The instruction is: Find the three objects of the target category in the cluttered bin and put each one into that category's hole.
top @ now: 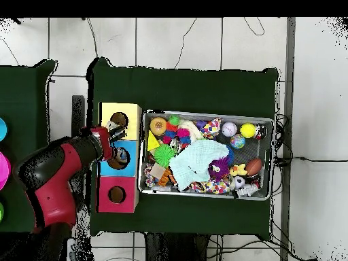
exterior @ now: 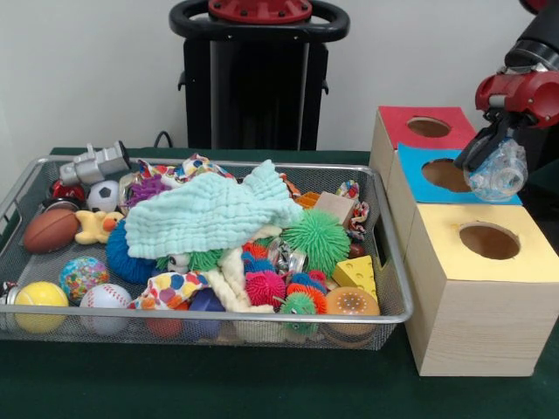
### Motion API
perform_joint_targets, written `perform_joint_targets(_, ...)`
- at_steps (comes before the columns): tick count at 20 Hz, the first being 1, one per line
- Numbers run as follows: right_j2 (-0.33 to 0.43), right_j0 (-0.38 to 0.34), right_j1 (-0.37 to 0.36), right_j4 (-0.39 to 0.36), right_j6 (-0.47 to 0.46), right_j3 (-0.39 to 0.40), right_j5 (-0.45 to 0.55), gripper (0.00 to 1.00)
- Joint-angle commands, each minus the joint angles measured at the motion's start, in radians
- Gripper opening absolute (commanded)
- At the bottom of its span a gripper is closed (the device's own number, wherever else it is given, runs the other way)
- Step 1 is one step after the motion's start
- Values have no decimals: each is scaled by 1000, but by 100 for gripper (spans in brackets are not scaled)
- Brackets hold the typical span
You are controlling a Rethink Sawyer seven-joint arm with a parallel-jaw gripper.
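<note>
My gripper [exterior: 492,161] hangs at the right, over the boxes, shut on a clear plastic object [exterior: 500,173]. In the front view the object appears just above and right of the blue box's round hole [exterior: 445,175], without touching it. In the overhead view the gripper's fingers sit over the yellow box, hiding part of its hole. A red-topped box [exterior: 397,124] stands behind and a yellow-topped box [exterior: 527,259] in front, each with an open hole. The wire bin [exterior: 201,319] holds mixed toys.
In the bin lie a mint cloth [exterior: 218,212], a green spiky ball [exterior: 316,240], a football [exterior: 51,230], a baseball [exterior: 106,299], a yellow ball [exterior: 40,297], silver binoculars [exterior: 94,163] and a cheese wedge [exterior: 356,273]. The bin's right wall stands close to the boxes.
</note>
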Motion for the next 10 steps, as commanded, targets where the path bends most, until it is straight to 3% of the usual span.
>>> perform_joint_targets(1,136,-58,-40,120,-338,102,-105,0)
perform_joint_targets(10,166,-82,-83,131,-356,148,-110,0)
